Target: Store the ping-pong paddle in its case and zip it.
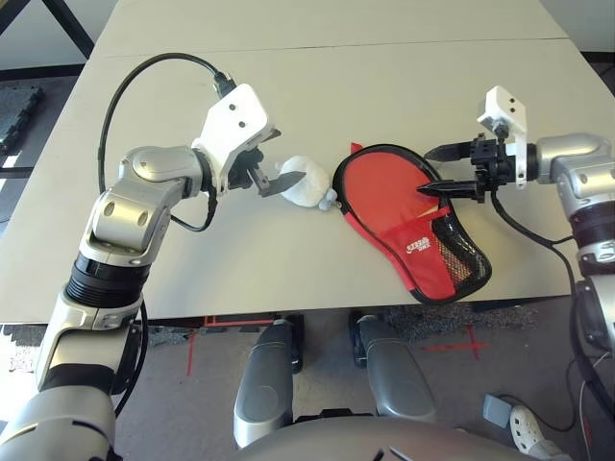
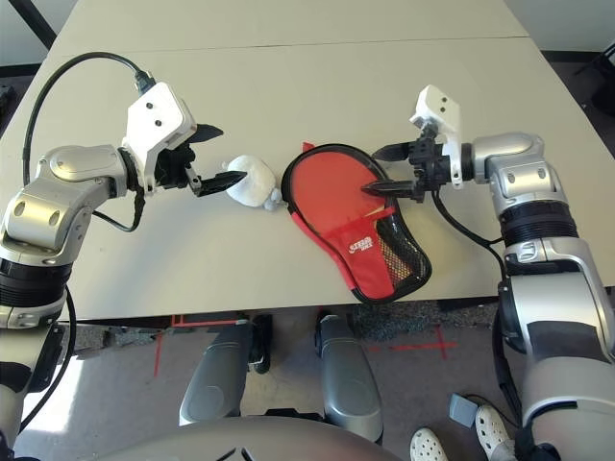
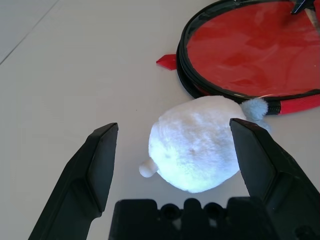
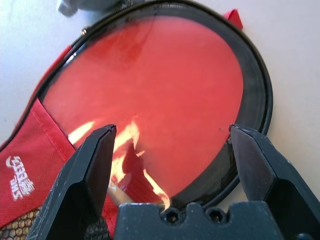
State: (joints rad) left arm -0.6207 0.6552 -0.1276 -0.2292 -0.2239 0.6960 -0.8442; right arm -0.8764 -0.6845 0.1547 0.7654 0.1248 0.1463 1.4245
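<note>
Both my grippers are spread wide, holding nothing: left gripper left of center by the white fluffy stuffed toy, right gripper over the red case, center-right, paddle face showing inside.

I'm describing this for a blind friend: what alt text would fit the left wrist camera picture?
A fluffy white stuffed toy lies on a pale table between the two black fingers of the open left gripper. Beyond it lies a round red case with black piping, a small pale pompom resting against its edge.
</note>
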